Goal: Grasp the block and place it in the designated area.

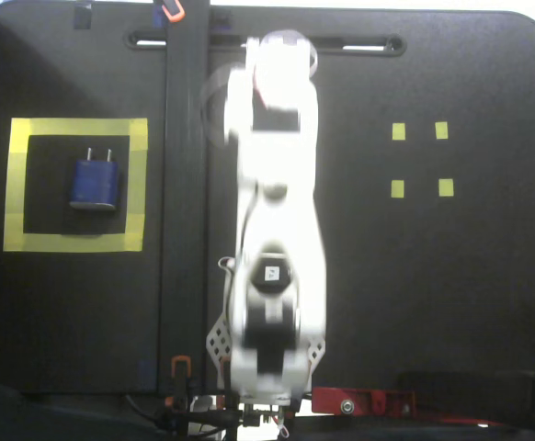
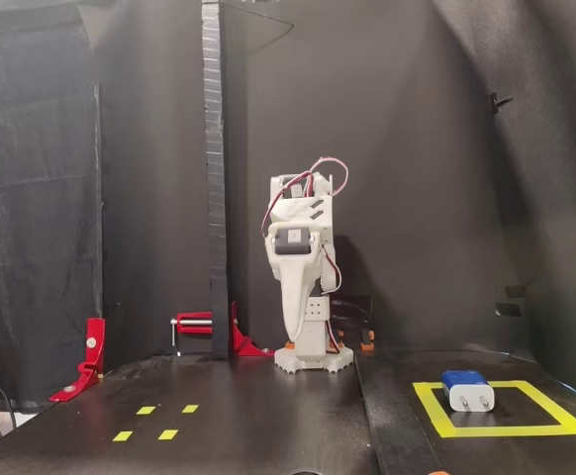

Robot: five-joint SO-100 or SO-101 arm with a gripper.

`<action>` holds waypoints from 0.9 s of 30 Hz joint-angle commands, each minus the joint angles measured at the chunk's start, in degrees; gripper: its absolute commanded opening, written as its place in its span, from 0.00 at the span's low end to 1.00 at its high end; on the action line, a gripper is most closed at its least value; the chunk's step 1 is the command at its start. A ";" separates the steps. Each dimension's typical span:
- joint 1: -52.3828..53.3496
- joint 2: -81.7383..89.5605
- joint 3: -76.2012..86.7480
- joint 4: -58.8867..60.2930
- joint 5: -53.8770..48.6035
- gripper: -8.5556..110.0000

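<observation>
The room is dark and the black walls swallow light. The white arm [image 1: 272, 230] glows too bright (and looks blurry).
</observation>
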 commanded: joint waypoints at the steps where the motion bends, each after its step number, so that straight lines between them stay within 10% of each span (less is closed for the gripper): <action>1: 0.44 10.28 7.91 -6.42 -0.26 0.07; 13: 0.35 38.85 32.70 -18.11 -0.26 0.07; 27: -0.18 57.74 44.47 -1.67 -2.64 0.07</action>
